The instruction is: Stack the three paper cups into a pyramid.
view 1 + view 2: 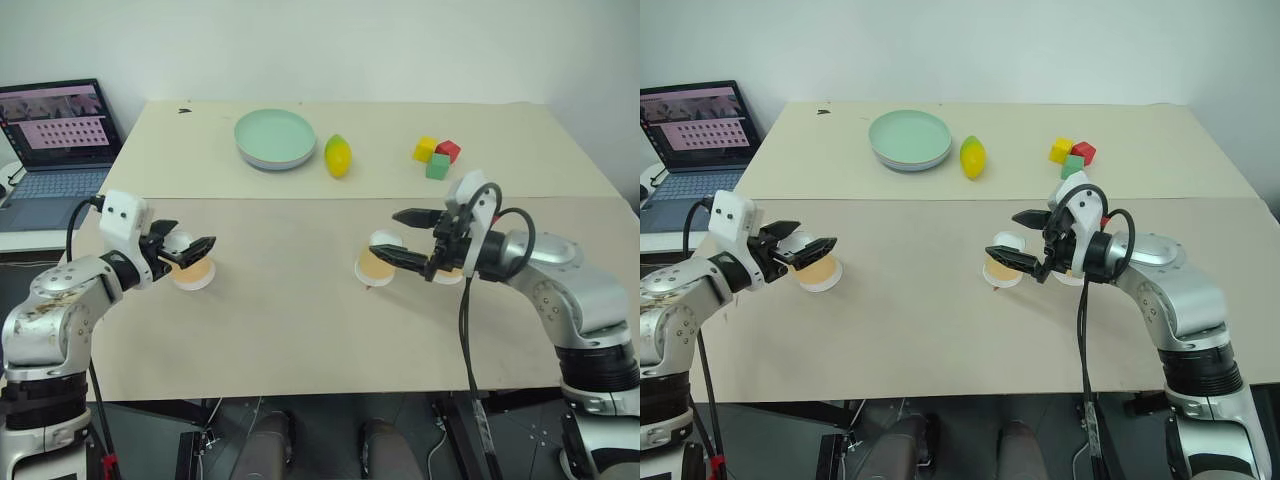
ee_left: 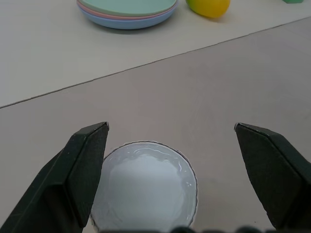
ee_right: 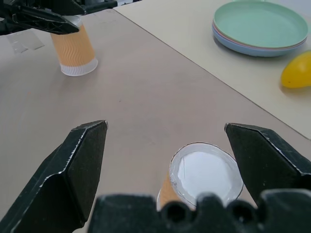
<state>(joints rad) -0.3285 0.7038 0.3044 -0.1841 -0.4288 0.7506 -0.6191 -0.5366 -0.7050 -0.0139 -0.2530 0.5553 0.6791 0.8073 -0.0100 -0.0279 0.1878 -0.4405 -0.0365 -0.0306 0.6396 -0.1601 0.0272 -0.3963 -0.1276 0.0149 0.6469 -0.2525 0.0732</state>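
On the table, seen from the head camera, clock directions taken from the table's middle:

Left gripper [image 1: 190,252]: at 9 o'clock, black fingers spread wide, nothing gripped. It hangs over an upturned cup; the wrist view shows one finger [image 2: 80,177] on each side of the cup's white base, with a gap on the right-hand side, while contact on the other side cannot be told.

Right gripper [image 1: 405,238]: at 3 o'clock, fingers as wide apart as the left's, empty. It sits above a second cup, the fingertips clear of it in the wrist view.

Left cup [image 1: 190,270]: at 9 o'clock, standing upside down, tapered paper, pale orange wavy-ribbed side, white rim on the table, white base up.

Middle cup [image 1: 376,264]: at about 4 o'clock, also upside down, same orange side and round white base, under the right gripper.

Third cup [image 1: 1072,274]: just beside the middle one on its right, mostly hidden behind the right gripper, a sliver of pale orange and white showing.

Plates [image 1: 275,138]: at 11 o'clock, a shallow round stack, green on top, smooth.

Lemon [image 1: 338,155]: just right of the plates, yellow, oval, glossy.

Blocks [image 1: 437,157]: at 1 o'clock, small cubes, yellow, red and green, touching.

Table [image 1: 300,340]: matte beige, two flat sheets meeting in a straight seam.

Laptop [image 1: 55,145]: at 10 o'clock off the table's edge, open, screen lit.
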